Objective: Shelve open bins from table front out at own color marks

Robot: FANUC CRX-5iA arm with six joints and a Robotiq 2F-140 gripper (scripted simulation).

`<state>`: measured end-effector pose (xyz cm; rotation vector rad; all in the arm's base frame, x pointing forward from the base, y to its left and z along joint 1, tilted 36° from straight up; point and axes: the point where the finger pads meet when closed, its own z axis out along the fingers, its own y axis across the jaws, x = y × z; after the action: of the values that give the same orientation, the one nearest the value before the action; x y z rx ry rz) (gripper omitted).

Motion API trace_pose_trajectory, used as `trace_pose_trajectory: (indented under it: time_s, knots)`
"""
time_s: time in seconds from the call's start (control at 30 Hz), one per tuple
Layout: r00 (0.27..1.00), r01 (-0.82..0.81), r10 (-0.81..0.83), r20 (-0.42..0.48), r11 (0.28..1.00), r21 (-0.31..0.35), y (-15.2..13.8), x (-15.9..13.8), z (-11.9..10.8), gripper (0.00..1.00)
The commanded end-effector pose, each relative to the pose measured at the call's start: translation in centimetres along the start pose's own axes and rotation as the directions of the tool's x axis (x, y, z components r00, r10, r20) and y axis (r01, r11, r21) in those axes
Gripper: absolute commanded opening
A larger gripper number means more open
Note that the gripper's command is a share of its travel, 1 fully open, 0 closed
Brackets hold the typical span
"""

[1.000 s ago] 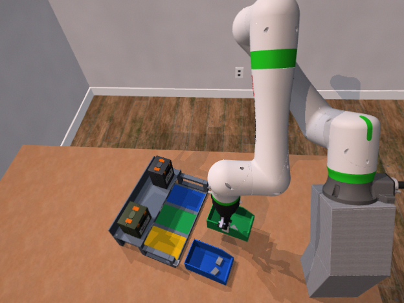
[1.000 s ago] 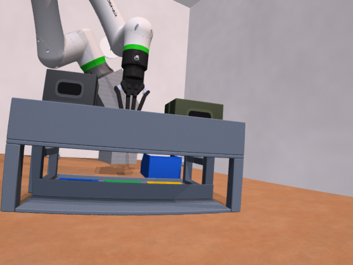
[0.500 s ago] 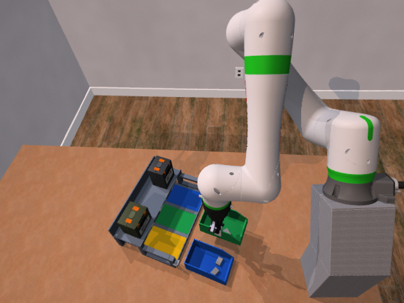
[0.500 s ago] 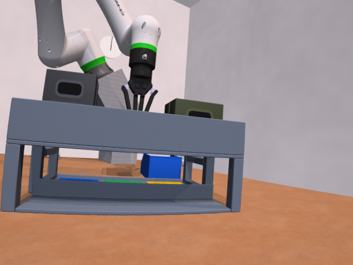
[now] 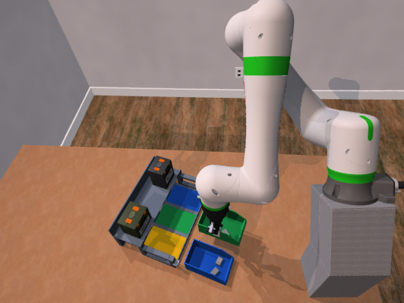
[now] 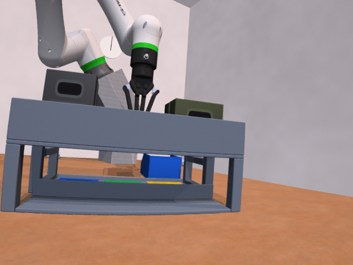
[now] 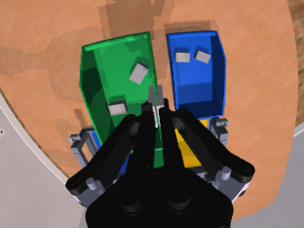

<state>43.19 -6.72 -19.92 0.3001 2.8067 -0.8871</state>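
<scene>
My gripper point(image 5: 214, 230) is shut on a side wall of the green bin point(image 5: 223, 226) and holds it just in front of the shelf point(image 5: 158, 212), beside the green mark point(image 5: 175, 218). In the wrist view the green bin point(image 7: 118, 88) hangs under my fingers point(image 7: 156, 111) with two grey parts point(image 7: 138, 73) in it. The blue bin point(image 5: 208, 261) stands on the table in front of the yellow mark point(image 5: 165, 240), with two grey parts point(image 5: 219, 260) in it. The blue mark point(image 5: 183, 197) is at the row's far end. From the exterior view my fingertips point(image 6: 140, 107) and the green bin are hidden behind the shelf's top board.
A black box point(image 5: 160, 171) and an olive box point(image 5: 134, 219) stand on the shelf's upper board. The robot's grey pedestal point(image 5: 350, 245) stands to the right. Seen from behind, the shelf point(image 6: 123, 155) shows the blue bin point(image 6: 161, 166) through its lower gap.
</scene>
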Motion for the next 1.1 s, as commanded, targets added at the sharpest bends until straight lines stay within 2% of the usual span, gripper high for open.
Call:
trace_pose_trajectory:
  time_s: [0.0,0.53,1.07]
  knots:
    - [1.000,0.000,0.000,0.000,1.000,0.000,0.0,0.0,0.0,0.00]
    - [1.000,0.000,0.000,0.000,1.000,0.000,0.0,-0.3,0.4,0.00]
    - [1.000,0.000,0.000,0.000,1.000,0.000,0.0,-2.7,3.9,0.00]
